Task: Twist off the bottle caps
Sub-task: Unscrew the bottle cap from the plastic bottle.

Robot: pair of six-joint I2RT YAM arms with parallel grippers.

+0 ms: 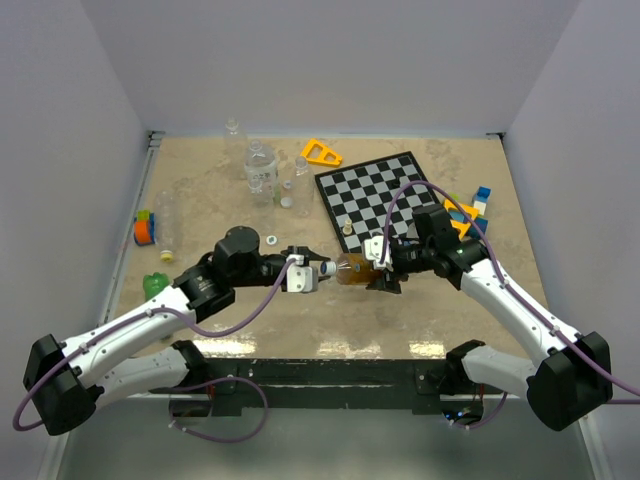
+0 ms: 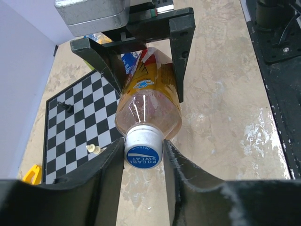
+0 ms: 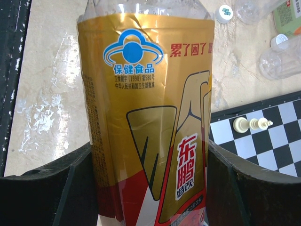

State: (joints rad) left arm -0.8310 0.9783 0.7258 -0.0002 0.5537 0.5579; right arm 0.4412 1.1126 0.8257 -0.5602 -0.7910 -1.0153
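Amber bottle held tilted by chessboard: right gripper clamps body as anchor, left gripper pinches white cap.

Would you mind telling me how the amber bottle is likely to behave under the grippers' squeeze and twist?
Probably light: the bottle looks empty through its clear neck. Its thin-looking wall may dent where the right gripper squeezes. The glossy label could slip as the left gripper twists the cap.

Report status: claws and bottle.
Left claw shut on cap, cap on. Right claw shut on bottle, held tilted. Chessboard beside, not blocking.
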